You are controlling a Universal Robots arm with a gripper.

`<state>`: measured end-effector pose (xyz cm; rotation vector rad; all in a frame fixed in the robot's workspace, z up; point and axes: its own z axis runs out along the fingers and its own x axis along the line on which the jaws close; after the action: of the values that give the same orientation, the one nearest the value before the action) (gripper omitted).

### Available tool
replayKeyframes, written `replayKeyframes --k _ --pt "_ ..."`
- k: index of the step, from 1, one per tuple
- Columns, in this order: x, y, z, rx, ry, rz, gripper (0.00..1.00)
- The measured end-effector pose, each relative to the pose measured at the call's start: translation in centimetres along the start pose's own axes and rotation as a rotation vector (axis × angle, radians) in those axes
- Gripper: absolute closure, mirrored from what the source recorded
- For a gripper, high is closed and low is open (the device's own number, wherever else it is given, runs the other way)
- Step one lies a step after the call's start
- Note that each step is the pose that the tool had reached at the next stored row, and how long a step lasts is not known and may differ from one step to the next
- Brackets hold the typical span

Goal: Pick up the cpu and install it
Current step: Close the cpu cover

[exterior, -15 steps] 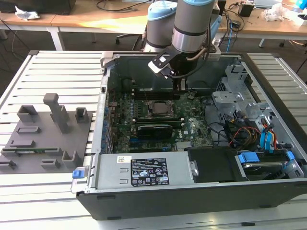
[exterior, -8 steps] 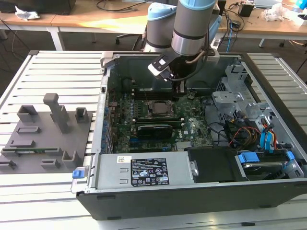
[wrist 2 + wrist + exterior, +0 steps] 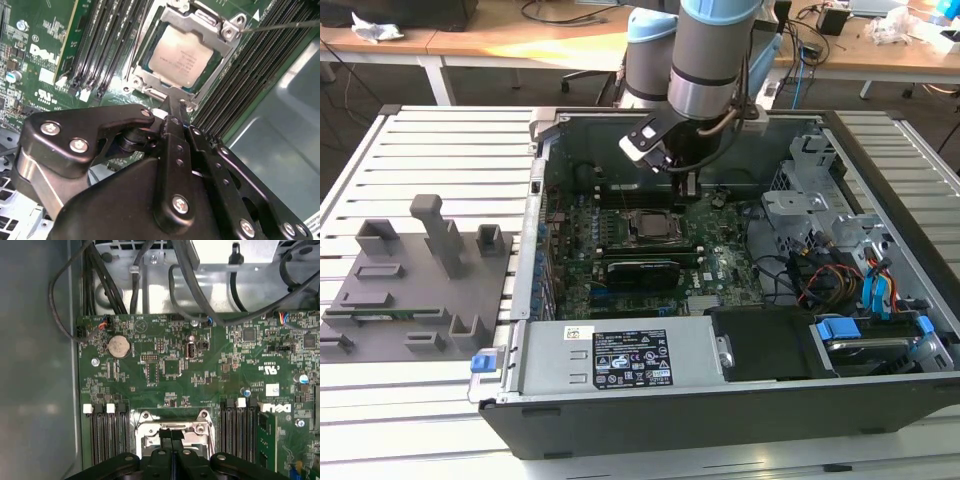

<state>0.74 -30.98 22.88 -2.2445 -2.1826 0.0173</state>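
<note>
On the exterior view's left you have the slatted surface (image 3: 420, 150). It carries a gray fixture plate (image 3: 380, 310) with several gray blocks standing on it. Just beside the plate, toward the exterior view's right, sits the open computer case (image 3: 720, 420), with its labelled power supply (image 3: 620, 355) lying along the near wall.

Further in, you reach the green motherboard (image 3: 720, 265). The cpu (image 3: 655, 224) lies flat in its socket there, silver top up. In the second wrist view you can see the cpu (image 3: 182, 56) enclosed by the metal socket frame (image 3: 200, 22), with black memory slots (image 3: 107, 45) running alongside.

Your gripper (image 3: 688, 186) hangs inside the case, just to the exterior view's right of the cpu. In the second wrist view the gripper (image 3: 172, 102) is at the edge of the socket frame, and its fingers (image 3: 172, 145) are closed tip to tip. I cannot tell whether the tips touch the frame. In the first wrist view the gripper (image 3: 171, 434) sits over the frame's edge, with a round coin battery (image 3: 119, 346) further off on the board.

At the exterior view's far right, blue cables (image 3: 875, 290) run through the metal drive bay (image 3: 800, 205).
</note>
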Motion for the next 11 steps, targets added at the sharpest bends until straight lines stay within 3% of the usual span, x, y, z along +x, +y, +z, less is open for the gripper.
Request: replayKeyframes --k 6,11 --pt "-0.03 -0.14 0.04 -0.0005 0.0004 0.0 0.89" --pt "-0.66 -1.23 0.04 -0.0024 0.0002 0.0 0.89"
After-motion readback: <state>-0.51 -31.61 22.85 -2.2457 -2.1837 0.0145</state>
